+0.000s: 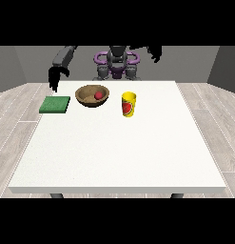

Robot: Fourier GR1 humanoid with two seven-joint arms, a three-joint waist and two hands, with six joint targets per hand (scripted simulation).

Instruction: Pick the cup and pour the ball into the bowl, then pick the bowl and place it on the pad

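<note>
The ball point(98, 96) is seen lying inside the bowl point(92, 95), and the cup point(129, 104) is stood upright on the table point(119, 143) just beside the bowl, so the pouring is judged to be done and the step in hand is taken to be the lifting of the bowl onto the pad point(55, 104).

The hand at the view's left point(55, 76) is held above the table's far edge, beyond the pad, with the bowl below it and off towards the middle of the table. Nothing is held or touched by it; its fingers are seen hanging downward, but how far they are spread cannot be told.

For the step to be done well, this hand should be brought down over the bowl's nearer rim, the rim pinched between thumb and fingers, and the bowl kept level so that the ball is not rolled out. It should then be carried sideways, lowered squarely onto the pad and released only once it is resting flat.

The hand at the view's right point(155, 53) is raised well above and behind the cup, and nothing is held by it; its fingers cannot be made out.
</note>
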